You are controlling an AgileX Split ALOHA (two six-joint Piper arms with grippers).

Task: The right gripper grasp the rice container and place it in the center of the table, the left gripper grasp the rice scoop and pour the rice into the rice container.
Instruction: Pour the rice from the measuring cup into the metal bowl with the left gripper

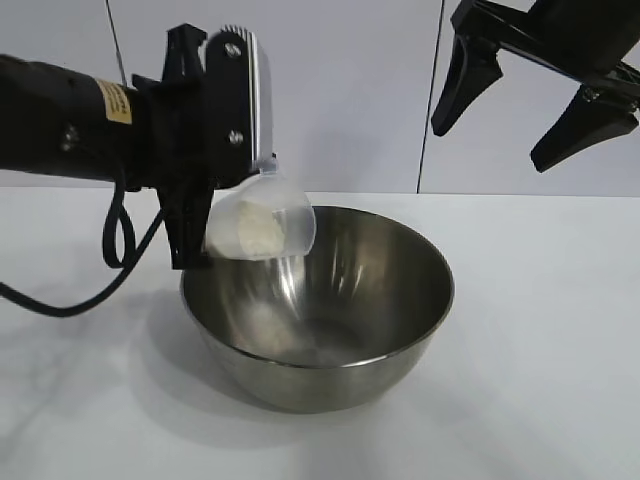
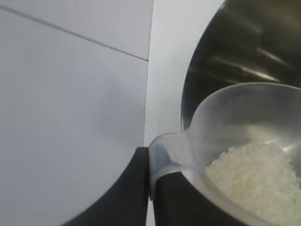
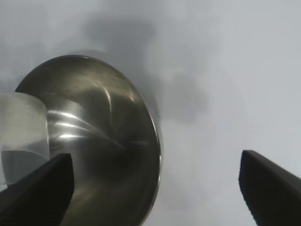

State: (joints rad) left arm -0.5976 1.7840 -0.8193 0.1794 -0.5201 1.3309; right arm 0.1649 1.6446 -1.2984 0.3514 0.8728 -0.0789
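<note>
The rice container, a big shiny steel bowl, stands on the white table. My left gripper is shut on the handle of the rice scoop, a frosted plastic cup held tilted over the bowl's left rim. A heap of rice lies inside the cup. In the left wrist view the fingers pinch the handle, with the rice scoop, its rice and the bowl beyond. My right gripper hangs open and holds nothing, high above the bowl's right side; in its wrist view the right gripper looks down on the bowl.
A black cable hangs in the air from the left arm, left of the bowl. A pale panelled wall stands behind the table. Bare tabletop lies to the bowl's right.
</note>
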